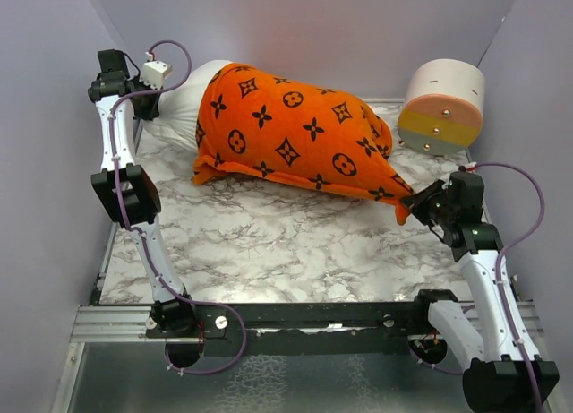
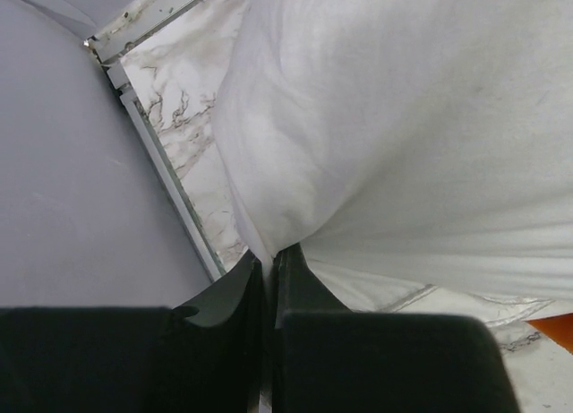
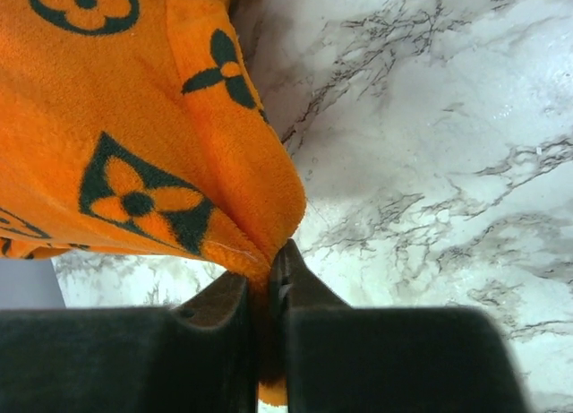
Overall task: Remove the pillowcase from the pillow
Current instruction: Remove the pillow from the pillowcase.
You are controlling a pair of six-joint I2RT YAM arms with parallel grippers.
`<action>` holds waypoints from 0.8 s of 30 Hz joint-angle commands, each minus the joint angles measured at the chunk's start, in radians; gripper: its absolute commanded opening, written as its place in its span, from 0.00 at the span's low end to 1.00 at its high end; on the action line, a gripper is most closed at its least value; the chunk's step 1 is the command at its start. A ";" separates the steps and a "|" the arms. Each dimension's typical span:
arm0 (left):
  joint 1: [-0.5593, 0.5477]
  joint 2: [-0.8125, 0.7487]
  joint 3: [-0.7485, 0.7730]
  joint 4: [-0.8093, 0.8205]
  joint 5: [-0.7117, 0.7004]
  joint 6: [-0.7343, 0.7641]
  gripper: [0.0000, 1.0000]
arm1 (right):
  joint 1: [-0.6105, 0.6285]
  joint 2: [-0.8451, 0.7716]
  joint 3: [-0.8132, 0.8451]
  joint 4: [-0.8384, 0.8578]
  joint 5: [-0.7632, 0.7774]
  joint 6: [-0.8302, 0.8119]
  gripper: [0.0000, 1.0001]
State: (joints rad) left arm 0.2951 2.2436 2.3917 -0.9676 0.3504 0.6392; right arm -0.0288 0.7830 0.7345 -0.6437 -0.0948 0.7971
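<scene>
All views are showing the grips: left gripper (image 2: 269,262) clamping a white corner of the pillow (image 2: 403,117), right gripper (image 3: 271,259) clamping the orange pillowcase (image 3: 134,117) corner. Overhead: pillow lying between both grippers.

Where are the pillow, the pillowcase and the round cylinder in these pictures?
pillow (image 1: 183,104), top external view, on its bare white end sticking out of the case.
pillowcase (image 1: 295,131), top external view, on the middle of the orange patterned fabric.
cylinder (image 1: 441,106), top external view, on its orange band.
</scene>
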 commanded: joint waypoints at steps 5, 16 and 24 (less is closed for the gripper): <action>0.173 -0.008 0.009 0.333 -0.303 0.135 0.00 | -0.094 0.028 0.140 -0.086 0.196 -0.118 1.00; 0.144 -0.145 -0.237 0.353 -0.189 0.138 0.00 | -0.003 0.316 0.115 0.290 -0.062 0.092 1.00; 0.105 -0.282 -0.394 0.177 0.083 0.174 0.00 | 0.349 0.650 0.179 0.460 0.014 0.173 1.00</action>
State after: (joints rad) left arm 0.4259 2.0678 2.0335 -0.6777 0.2432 0.7815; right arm 0.2455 1.3529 0.8997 -0.3340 -0.0818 0.8822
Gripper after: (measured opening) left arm 0.040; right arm 0.994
